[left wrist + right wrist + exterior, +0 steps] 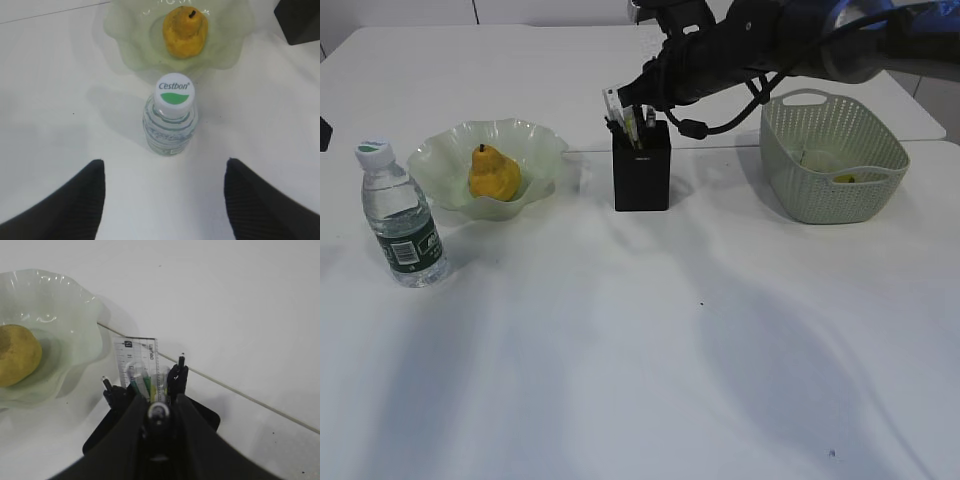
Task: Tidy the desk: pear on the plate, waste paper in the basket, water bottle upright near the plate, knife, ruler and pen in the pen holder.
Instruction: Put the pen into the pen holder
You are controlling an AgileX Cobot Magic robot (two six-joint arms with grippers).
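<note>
White tabletop, yellow pear sat stem-up on the pale green plate, water bottle stood upright beside it, left fingers spread wide and empty, right fingers narrowly pinched an item, upright in the black pen holder alongside the clear ruler.

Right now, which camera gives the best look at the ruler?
The right wrist view: the clear ruler stands upright in the black pen holder, its markings visible. The exterior view shows it small, partly behind the arm. The left wrist view doesn't show it.
</note>
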